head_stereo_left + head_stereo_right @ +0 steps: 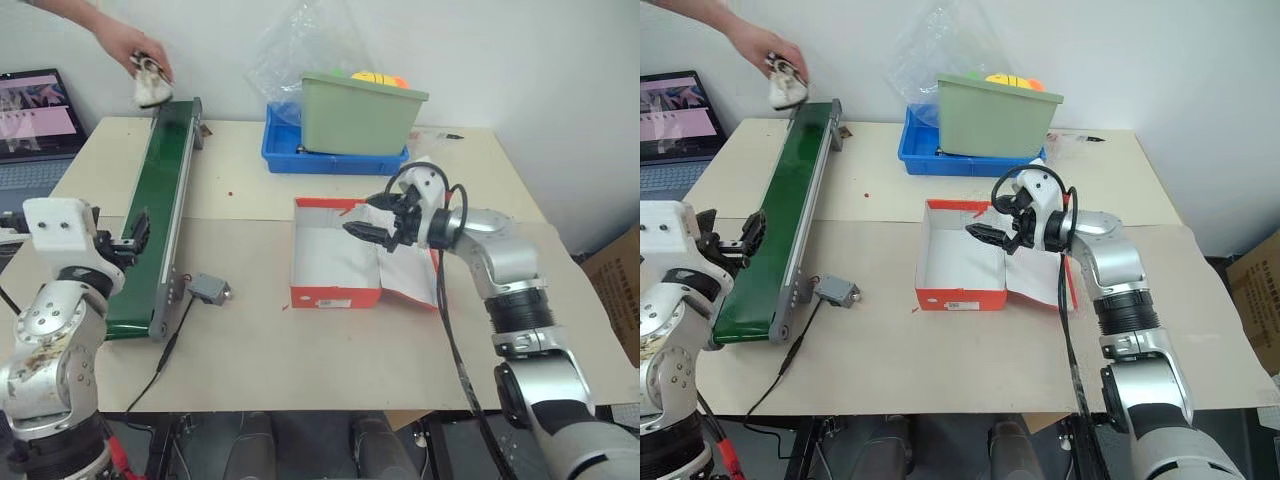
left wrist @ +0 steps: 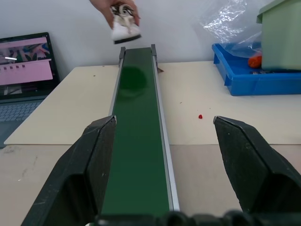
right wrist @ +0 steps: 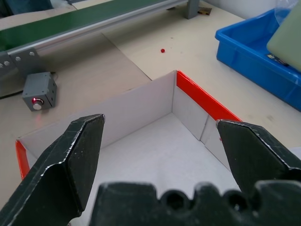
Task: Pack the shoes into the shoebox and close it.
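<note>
The shoebox (image 1: 334,297) is red-orange with a white inside and stands open in the middle of the table, nothing in it. Its lid (image 1: 410,282) lies at a slant to the right. My right gripper (image 1: 368,219) hovers open over the box's right side, fingers spread wide above the white floor (image 3: 155,165). A person's hand (image 1: 125,45) holds one white shoe (image 1: 150,86) just above the far end of the green conveyor belt (image 1: 165,195). The left gripper (image 2: 164,123) is open at the belt's near end, pointing along it toward the shoe (image 2: 125,26).
A grey control box (image 1: 208,289) with a red light and its cable lies between the belt and the shoebox. At the back stand a blue tray (image 1: 288,152), a green bin (image 1: 360,115) and a clear plastic bag. A laptop (image 1: 35,110) sits at the far left.
</note>
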